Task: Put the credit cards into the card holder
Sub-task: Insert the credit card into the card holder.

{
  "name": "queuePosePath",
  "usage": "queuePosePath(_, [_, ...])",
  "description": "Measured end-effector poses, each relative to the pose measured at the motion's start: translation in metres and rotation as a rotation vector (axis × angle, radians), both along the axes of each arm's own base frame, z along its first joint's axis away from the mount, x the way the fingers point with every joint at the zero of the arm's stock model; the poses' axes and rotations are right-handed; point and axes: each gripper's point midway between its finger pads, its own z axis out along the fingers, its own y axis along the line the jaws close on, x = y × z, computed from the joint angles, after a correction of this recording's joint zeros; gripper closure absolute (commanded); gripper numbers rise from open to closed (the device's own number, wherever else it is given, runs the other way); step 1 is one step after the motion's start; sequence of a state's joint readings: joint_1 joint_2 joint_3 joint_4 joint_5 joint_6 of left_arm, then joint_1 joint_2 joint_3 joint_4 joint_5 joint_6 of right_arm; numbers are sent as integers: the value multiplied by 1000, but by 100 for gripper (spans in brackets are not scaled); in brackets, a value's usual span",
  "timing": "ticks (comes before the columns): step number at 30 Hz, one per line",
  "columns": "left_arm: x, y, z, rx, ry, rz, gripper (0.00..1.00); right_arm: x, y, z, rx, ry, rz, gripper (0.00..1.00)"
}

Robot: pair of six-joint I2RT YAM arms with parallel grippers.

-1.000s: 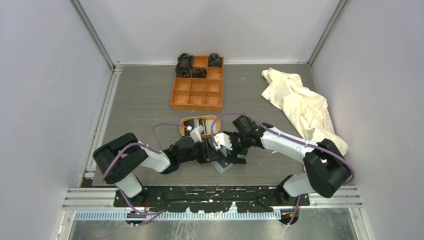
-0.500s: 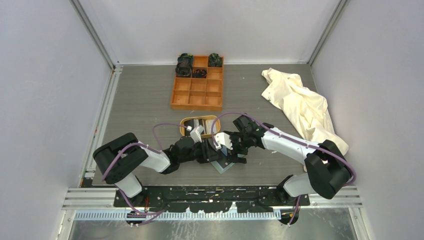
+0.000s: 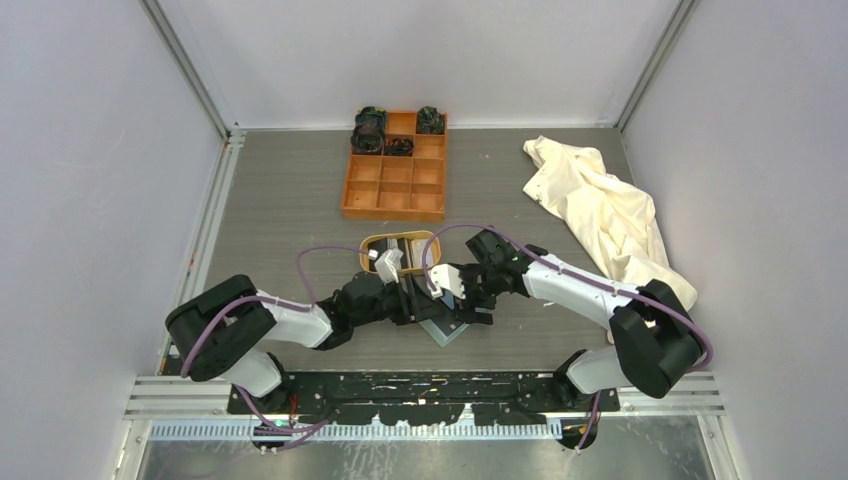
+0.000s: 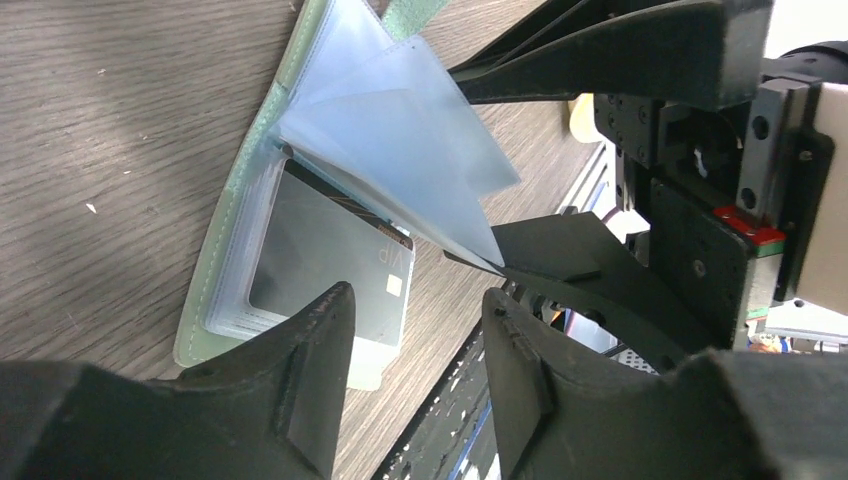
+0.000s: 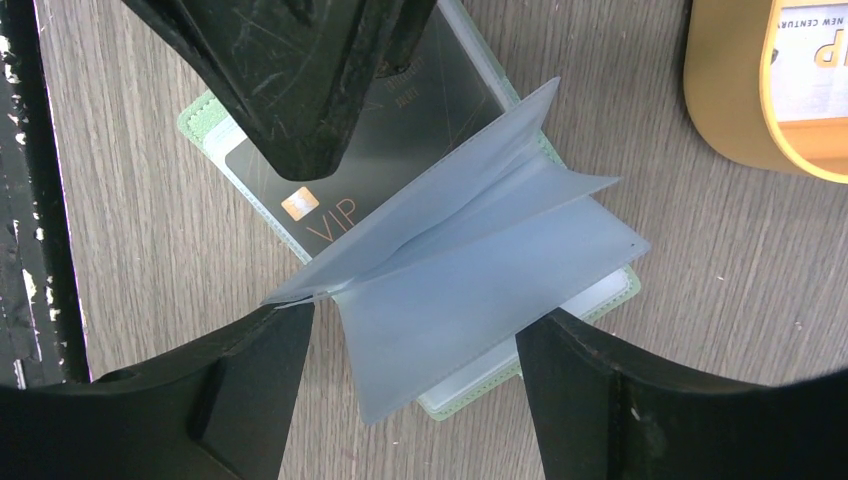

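**Inspector:** Left claw (image 4: 415, 300)?
**Assistant:** Partly spread, gripping nothing; its fingers sit over a dark card (image 4: 320, 270) lodged in a pocket.
**Inspector:** Card holder (image 3: 447, 330)?
**Assistant:** Lying open on the tabletop (image 3: 290, 200) near the tray (image 5: 720, 100), between both claws, clear sleeves (image 4: 400, 150) fanned upward.
**Inspector:** Right claw (image 5: 415, 325)?
**Assistant:** Wide, empty; one finger (image 5: 250, 380) touches a sleeve corner.

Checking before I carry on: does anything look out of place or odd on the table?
The dark VIP card looks almost fully pushed into its pocket in the card holder. The clear sleeves stand fanned up rather than flat. A cream cloth lies crumpled off to the right.
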State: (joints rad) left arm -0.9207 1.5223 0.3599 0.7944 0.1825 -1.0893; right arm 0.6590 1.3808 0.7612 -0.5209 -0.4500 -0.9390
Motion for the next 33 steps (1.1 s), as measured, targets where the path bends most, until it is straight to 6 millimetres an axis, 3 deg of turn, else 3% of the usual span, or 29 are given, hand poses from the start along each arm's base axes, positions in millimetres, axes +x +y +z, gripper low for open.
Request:
queuePosePath(20, [19, 3, 18, 102, -3, 77, 40, -1, -1, 0, -4, 6, 0, 23])
queuePosePath(33, [23, 1, 0, 163, 35, 88, 41, -2, 0, 1, -1, 9, 2, 23])
